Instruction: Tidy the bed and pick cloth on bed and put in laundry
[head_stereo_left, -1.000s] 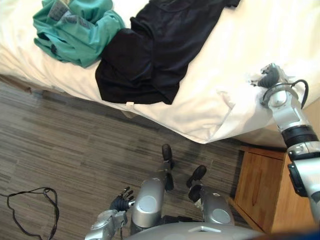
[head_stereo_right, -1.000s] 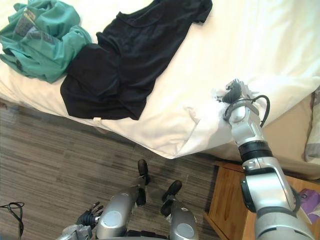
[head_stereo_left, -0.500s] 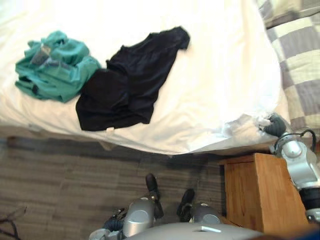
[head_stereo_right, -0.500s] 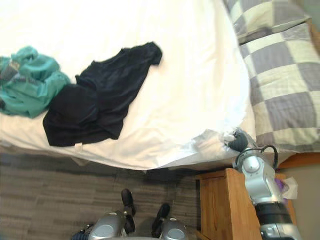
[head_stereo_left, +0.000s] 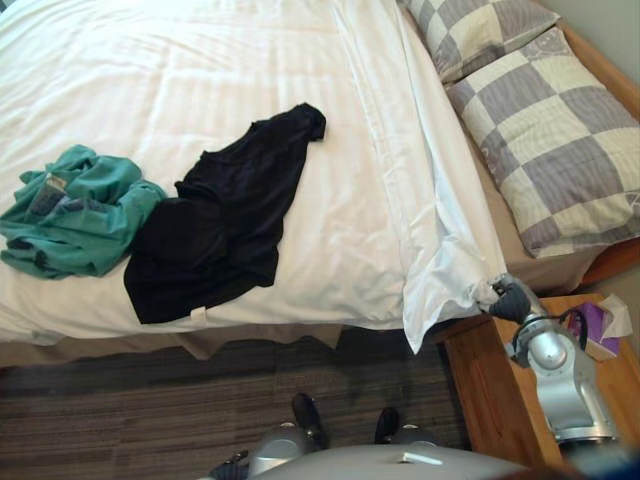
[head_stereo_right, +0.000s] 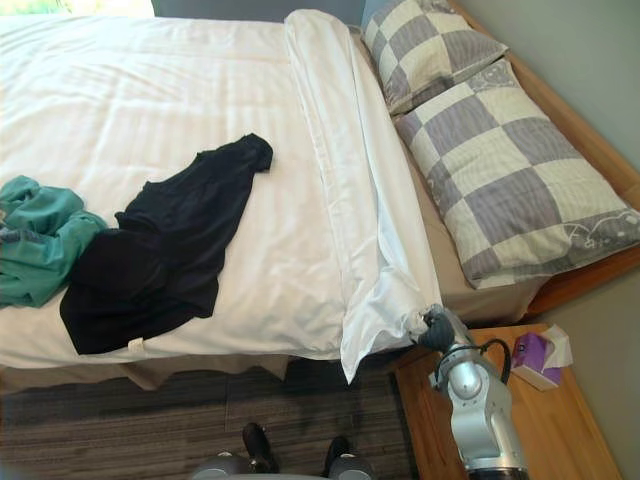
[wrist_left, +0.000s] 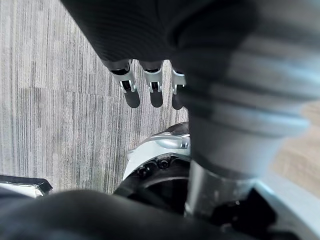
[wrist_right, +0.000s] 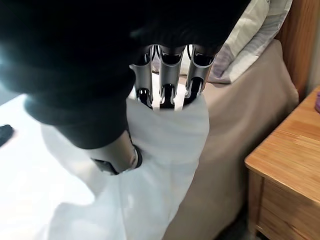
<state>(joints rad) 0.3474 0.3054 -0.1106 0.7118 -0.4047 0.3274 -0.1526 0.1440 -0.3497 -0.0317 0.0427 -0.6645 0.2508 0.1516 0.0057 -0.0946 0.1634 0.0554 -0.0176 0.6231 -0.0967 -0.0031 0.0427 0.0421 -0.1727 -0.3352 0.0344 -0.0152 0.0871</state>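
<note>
Left wrist view has the left hand (wrist_left: 150, 89) hanging over the grey wood-grain floor (wrist_left: 60, 100), fingers straight and holding nothing. On the bed, a teal garment (head_stereo_left: 80, 215) lies crumpled in a heap near the left edge. Touching its right side is a black garment (head_stereo_left: 220, 230), spread fairly flat and slanting up to the right, with a small pale tag at its lower hem. Both rest on the white duvet (head_stereo_left: 200, 90), whose right edge is folded back in a long band. The right hand (head_stereo_left: 512, 300) is opening at that band's lower corner, fingers (wrist_right: 169, 75) letting go of the cloth. Right of it lie two checked pillows (head_stereo_left: 560, 140), above a wooden nightstand (head_stereo_left: 495, 400) with a purple box (head_stereo_left: 598, 325).
</note>
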